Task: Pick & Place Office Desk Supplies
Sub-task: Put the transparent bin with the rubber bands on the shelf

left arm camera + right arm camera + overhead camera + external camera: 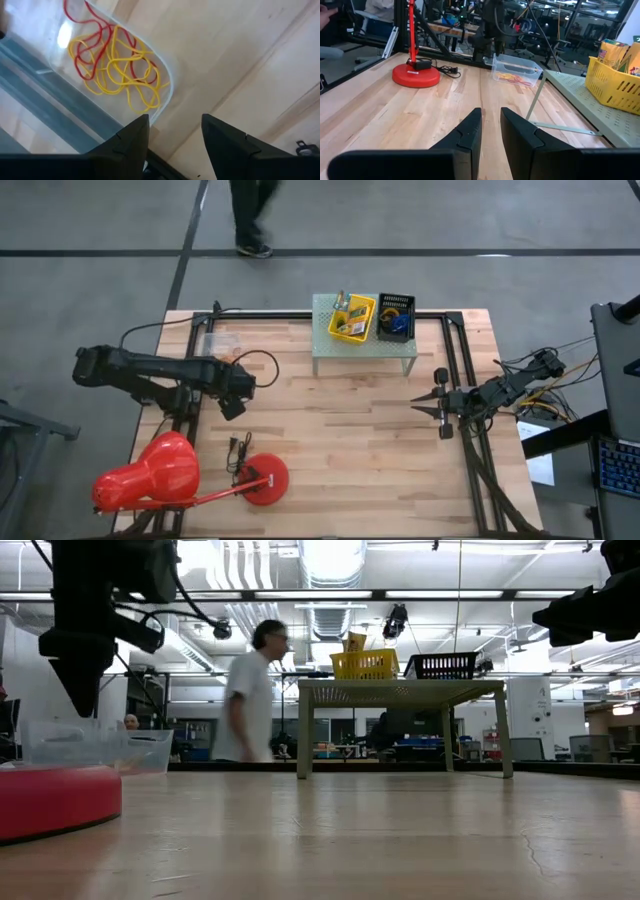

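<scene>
The left gripper [172, 131] hangs with fingers spread and empty just beside the clear plastic tray [167, 97], which lies in the upper left of the left wrist view and holds limp yellow and red rubber bands [117, 65]. A clean pick probably means dropping straight into the tangle, clear of the thin glossy rim. The right gripper [442, 406], fingers nearly together and empty, waits at the high view's right, over the planked wooden tabletop [350, 450].

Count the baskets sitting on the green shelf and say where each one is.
2. A yellow basket stands on the left part of the mint-green shelf, holding crayon boxes. A black basket stands right beside it on the right part. None seems hidden.
</scene>
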You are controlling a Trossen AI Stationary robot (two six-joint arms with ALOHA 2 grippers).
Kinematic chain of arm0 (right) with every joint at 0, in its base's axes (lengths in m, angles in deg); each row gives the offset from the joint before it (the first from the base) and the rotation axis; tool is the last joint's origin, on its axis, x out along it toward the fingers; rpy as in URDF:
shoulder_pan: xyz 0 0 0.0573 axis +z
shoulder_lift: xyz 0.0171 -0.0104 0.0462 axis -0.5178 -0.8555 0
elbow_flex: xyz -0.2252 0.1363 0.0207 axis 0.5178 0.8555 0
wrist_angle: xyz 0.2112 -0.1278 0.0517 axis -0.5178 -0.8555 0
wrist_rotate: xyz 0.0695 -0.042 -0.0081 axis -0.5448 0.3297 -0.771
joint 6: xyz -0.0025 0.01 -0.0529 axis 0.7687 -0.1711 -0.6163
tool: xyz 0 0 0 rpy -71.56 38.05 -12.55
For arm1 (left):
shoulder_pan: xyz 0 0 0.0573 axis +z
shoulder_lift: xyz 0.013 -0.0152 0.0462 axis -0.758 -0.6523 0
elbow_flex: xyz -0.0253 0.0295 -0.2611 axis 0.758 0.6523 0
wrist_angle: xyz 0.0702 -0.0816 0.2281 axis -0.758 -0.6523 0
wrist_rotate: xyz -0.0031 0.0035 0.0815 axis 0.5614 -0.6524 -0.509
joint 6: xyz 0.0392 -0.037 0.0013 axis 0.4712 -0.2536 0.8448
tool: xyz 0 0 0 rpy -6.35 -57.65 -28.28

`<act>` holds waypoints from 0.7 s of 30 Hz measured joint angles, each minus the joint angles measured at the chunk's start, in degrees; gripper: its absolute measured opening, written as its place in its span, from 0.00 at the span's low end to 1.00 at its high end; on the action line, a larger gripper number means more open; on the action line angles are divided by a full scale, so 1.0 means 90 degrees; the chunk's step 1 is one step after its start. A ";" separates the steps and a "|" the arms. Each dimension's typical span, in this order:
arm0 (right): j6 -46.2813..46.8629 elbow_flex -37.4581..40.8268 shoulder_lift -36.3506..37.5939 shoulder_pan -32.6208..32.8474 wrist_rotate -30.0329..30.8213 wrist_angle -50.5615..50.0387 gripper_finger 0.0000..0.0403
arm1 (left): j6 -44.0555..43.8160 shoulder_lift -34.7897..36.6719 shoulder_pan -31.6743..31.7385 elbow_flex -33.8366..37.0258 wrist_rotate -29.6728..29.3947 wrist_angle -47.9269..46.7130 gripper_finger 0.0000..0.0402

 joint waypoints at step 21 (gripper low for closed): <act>0.0000 0.0000 0.0000 -0.0004 0.0000 -0.0001 0.17 | -0.0297 -0.0012 0.0392 0.0618 0.0380 0.0289 0.36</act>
